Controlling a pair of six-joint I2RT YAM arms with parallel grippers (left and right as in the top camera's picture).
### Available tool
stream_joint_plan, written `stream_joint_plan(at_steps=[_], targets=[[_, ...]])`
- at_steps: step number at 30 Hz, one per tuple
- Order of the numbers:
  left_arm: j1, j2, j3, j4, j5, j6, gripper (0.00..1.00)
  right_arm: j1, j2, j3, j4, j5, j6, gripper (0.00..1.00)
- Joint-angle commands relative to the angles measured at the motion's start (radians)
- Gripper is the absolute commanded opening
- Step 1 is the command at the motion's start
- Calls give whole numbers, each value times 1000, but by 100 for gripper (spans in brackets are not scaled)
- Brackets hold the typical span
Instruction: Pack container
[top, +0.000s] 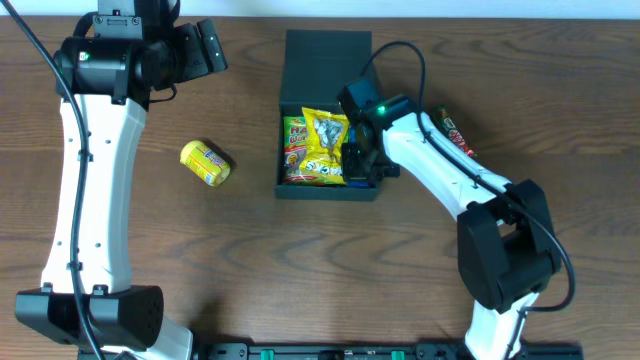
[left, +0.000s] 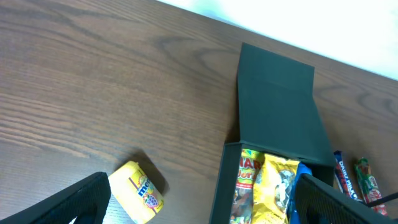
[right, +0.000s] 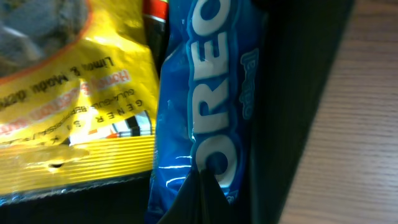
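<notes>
The dark teal container (top: 327, 192) stands mid-table with its flap lid (top: 328, 60) open toward the back. It also shows in the left wrist view (left: 280, 106) and the right wrist view (right: 292, 93). Yellow snack packets (top: 318, 145) lie inside it. My right gripper (top: 358, 160) is down in the box's right side. Its fingers (right: 202, 177) are shut on a blue Oreo packet (right: 205, 93) standing against the box wall, next to a yellow packet (right: 74, 93). My left gripper (top: 205, 45) is open and empty, raised at the back left (left: 202, 180).
A yellow Mentos tub (top: 205, 163) lies on the table left of the box, also in the left wrist view (left: 138, 190). Snack bars (top: 455, 130) lie on the table right of the box, beside my right arm (left: 345, 177).
</notes>
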Motion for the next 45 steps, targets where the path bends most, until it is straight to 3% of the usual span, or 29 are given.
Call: stream_joint_plan(at_steps=[1,6,14,19,27,45], targets=[[5,6,-3,-3,3,11,95,8,-8,-21,15,3,-15,2],[5,6,-3,-5,3,11,95,6,-9,9,7,3,-26,1],[5,6,-3,-7,3,11,95,1,-26,208,-41,7,-65,1],[5,6,-3,-6,4,11,95,2,11,197,96,68,-67,1],[5,6,-3,-7,4,11,95,3,158,196,141,64,-26,1],[5,6,-3,-21,4,11,95,74,188,197,322,-183,-76,1]])
